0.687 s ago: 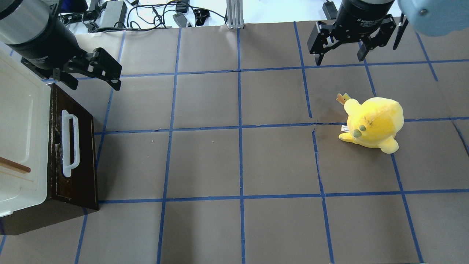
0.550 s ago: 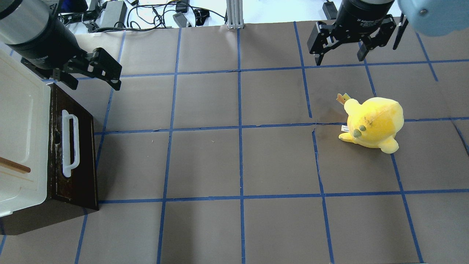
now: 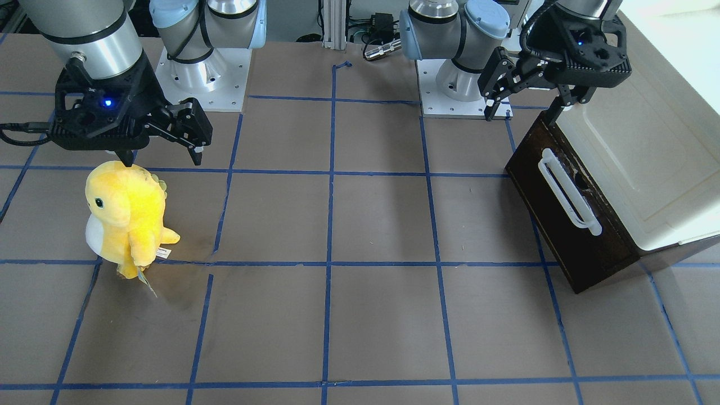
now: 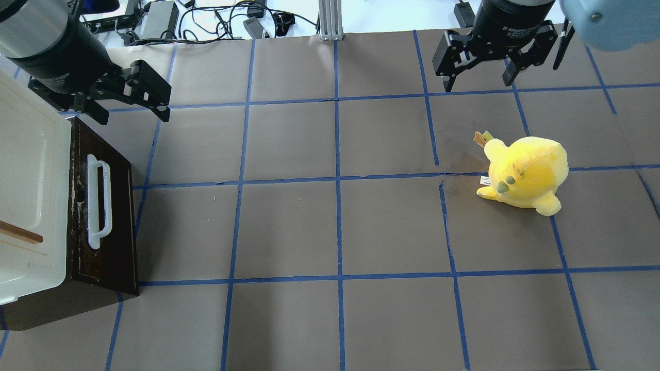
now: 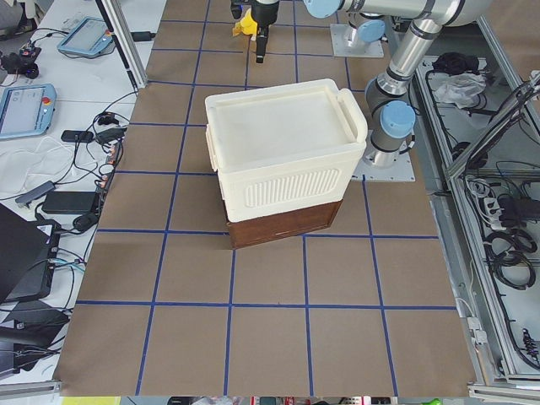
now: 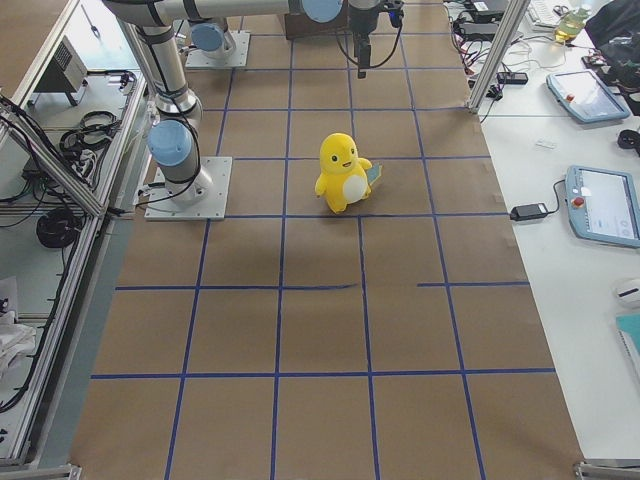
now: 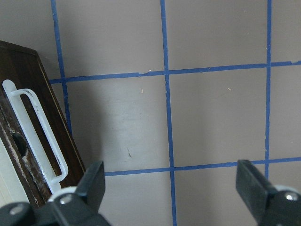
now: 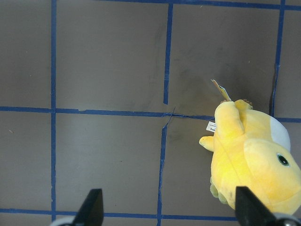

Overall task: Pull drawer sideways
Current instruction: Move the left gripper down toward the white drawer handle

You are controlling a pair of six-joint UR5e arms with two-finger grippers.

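The drawer [image 4: 111, 216] has a dark brown front and a long white bar handle [image 4: 98, 203]. It sits shut at the bottom of a cream cabinet [image 4: 31, 170] at the table's left edge; its inside is hidden. It also shows in the front view [image 3: 554, 225] and the left wrist view [image 7: 26, 136]. My left gripper [image 4: 131, 116] is open and empty, in the air just beyond the drawer's far corner, clear of the handle [image 3: 568, 194]. It also shows in the front view [image 3: 522, 115]. My right gripper [image 4: 478, 82] is open and empty at the far right.
A yellow plush toy [image 4: 526, 172] stands on the right half of the table, below my right gripper [image 3: 163, 160]. A small brown strip shows against the cabinet's cream top. Cables and power bricks [image 4: 216, 20] lie past the far edge. Blue tape lines grid the brown table.
My left gripper has turned a little. The drawer, the plush toy and the right arm have not moved.
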